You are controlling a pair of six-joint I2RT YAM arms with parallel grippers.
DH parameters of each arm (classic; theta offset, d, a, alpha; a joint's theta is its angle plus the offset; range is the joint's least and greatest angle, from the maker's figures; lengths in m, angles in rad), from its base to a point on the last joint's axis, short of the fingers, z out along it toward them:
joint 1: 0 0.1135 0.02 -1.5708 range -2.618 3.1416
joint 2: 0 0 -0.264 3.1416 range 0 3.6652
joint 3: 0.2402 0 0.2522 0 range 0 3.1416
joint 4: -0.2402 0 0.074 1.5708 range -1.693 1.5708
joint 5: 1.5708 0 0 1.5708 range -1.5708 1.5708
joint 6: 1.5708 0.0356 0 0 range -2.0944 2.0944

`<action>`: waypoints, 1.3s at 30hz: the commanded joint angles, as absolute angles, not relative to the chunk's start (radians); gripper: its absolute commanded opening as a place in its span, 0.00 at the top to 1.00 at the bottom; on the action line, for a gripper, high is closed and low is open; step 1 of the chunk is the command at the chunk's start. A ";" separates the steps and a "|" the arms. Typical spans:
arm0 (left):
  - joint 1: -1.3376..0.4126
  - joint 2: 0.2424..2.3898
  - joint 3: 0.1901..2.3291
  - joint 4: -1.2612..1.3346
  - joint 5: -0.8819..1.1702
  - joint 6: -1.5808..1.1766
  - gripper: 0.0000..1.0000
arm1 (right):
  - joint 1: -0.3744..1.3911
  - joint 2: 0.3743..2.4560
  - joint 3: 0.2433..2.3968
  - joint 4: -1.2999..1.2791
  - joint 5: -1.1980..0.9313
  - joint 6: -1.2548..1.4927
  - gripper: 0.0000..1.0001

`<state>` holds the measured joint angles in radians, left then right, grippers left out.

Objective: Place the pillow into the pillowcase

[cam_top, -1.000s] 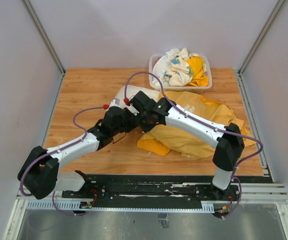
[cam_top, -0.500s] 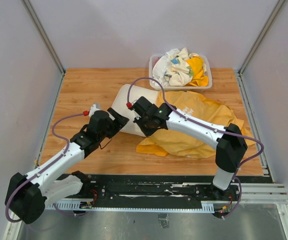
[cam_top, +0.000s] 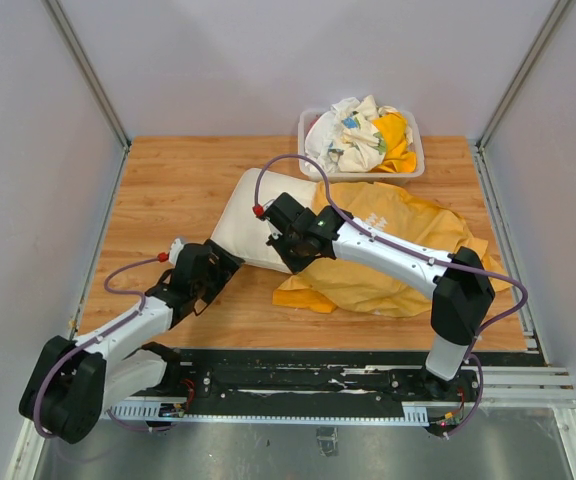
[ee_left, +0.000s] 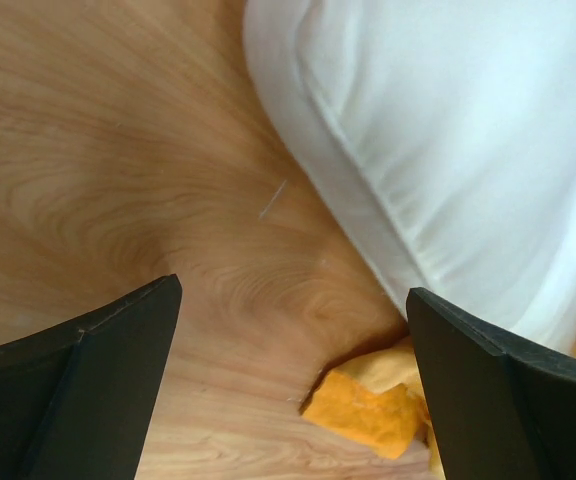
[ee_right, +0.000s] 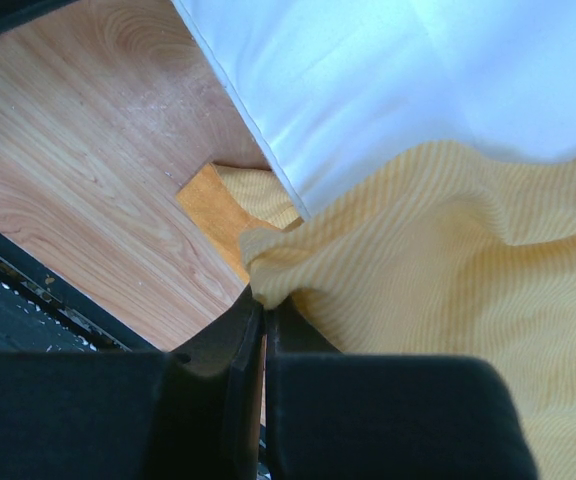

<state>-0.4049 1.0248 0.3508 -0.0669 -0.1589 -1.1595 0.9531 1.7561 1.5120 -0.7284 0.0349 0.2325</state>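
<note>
The pillow (cam_top: 246, 213) lies on the table (cam_top: 168, 170), one end under the orange pillowcase (cam_top: 393, 262); the right gripper (ee_right: 263, 305) pinches that case's edge; the left gripper (ee_left: 293, 300) hangs spread beside the pillow; the bin (cam_top: 305, 128) behind holds crumpled cloths (cam_top: 360, 135).

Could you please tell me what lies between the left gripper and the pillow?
In the left wrist view, bare wooden table and a pillowcase corner lie between the left gripper and the pillow.

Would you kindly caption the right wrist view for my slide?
Right hand pinching the pillowcase edge, the pillow beside it on the table.
</note>
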 commanded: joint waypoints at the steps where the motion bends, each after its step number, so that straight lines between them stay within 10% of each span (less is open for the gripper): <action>1: -0.387 1.049 0.320 0.194 -0.166 -1.191 0.01 | 0.950 1.739 1.547 -0.716 0.025 0.243 0.99; 14: -0.377 1.383 0.337 0.639 -0.103 -1.222 0.04 | 0.953 1.754 1.570 -0.735 0.026 0.244 0.99; 18: -0.377 1.417 0.348 0.721 -0.077 -1.216 0.32 | 0.953 1.763 1.575 -0.734 0.026 0.244 0.99; 20: -0.377 1.416 0.359 0.726 -0.069 -1.210 0.69 | 0.954 1.769 1.580 -0.735 0.026 0.242 0.99; 24: -0.376 1.383 0.369 0.703 -0.068 -1.205 0.99 | 0.953 1.777 1.590 -0.734 0.028 0.237 0.99; 39: -0.377 1.062 0.586 0.374 0.025 -1.262 1.00 | 0.953 1.837 1.885 -0.814 0.011 0.170 0.99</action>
<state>-0.3752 1.1183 0.4656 0.4026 -0.0467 -1.2388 0.9527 1.8175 1.7653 -0.8196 0.0292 0.2012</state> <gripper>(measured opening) 0.035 0.012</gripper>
